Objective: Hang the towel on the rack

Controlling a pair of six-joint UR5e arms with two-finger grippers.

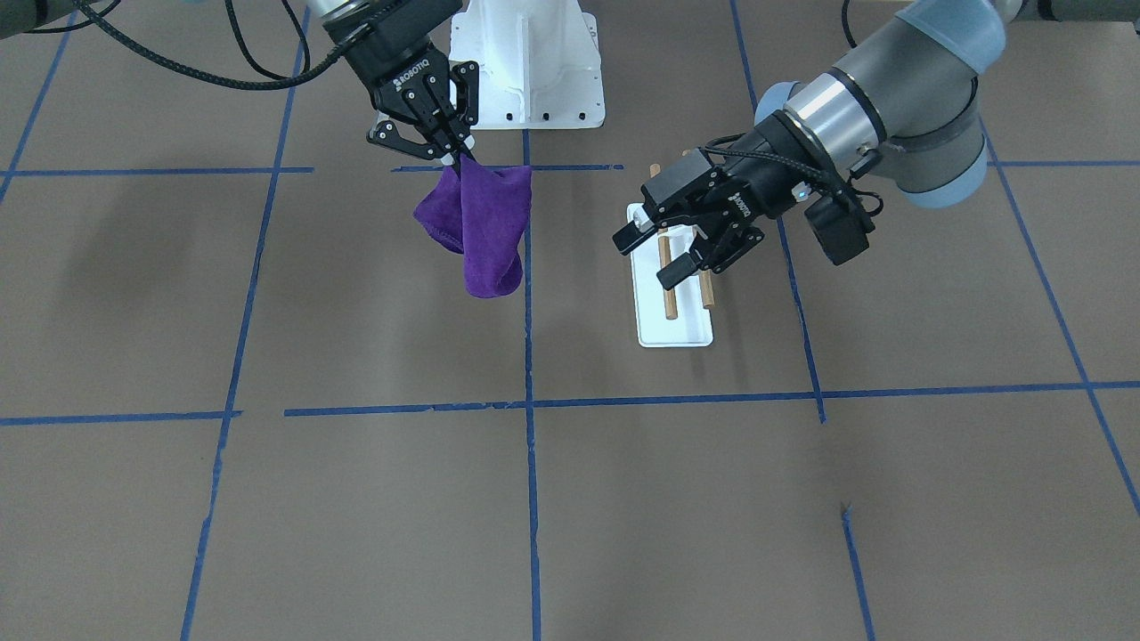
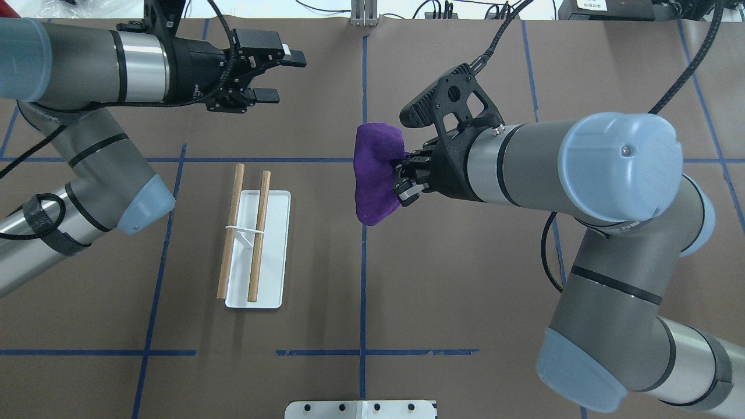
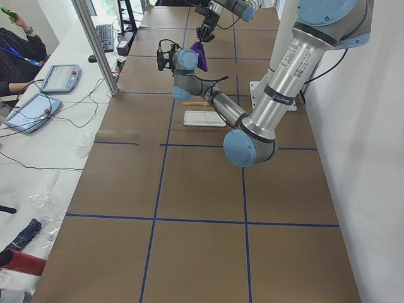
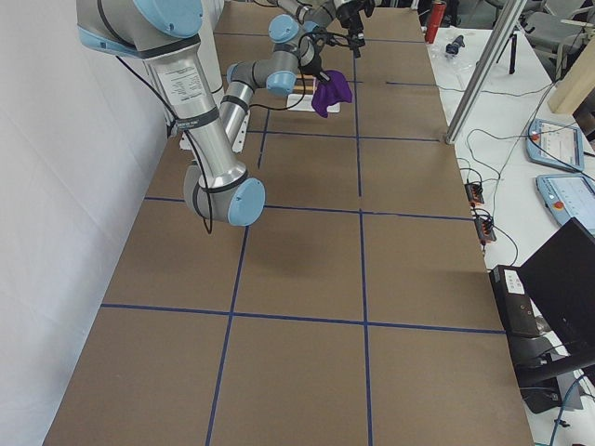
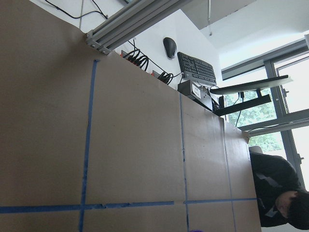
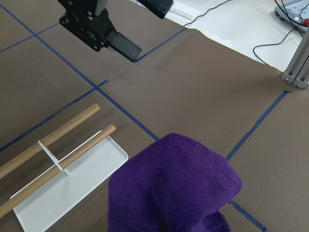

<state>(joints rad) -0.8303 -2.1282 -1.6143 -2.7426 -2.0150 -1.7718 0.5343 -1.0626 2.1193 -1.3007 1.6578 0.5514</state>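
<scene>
The purple towel (image 1: 481,227) hangs bunched from my right gripper (image 1: 459,158), which is shut on its top edge and holds it above the table. It also shows in the overhead view (image 2: 375,174) and fills the bottom of the right wrist view (image 6: 178,193). The rack (image 2: 273,256) has two brown wooden rods (image 2: 259,233) on a white support and a flat white base, and stands left of the towel. My left gripper (image 2: 285,77) is open and empty, in the air beyond the rack. In the front view it (image 1: 647,258) overlaps the rack (image 1: 672,329).
The white robot pedestal (image 1: 530,71) stands at the table's robot side. Blue tape lines (image 1: 530,401) cross the brown table. An operator, tablets and cables (image 3: 38,95) are off the far edge. The left wrist view shows table and a desk, a window and a person beyond.
</scene>
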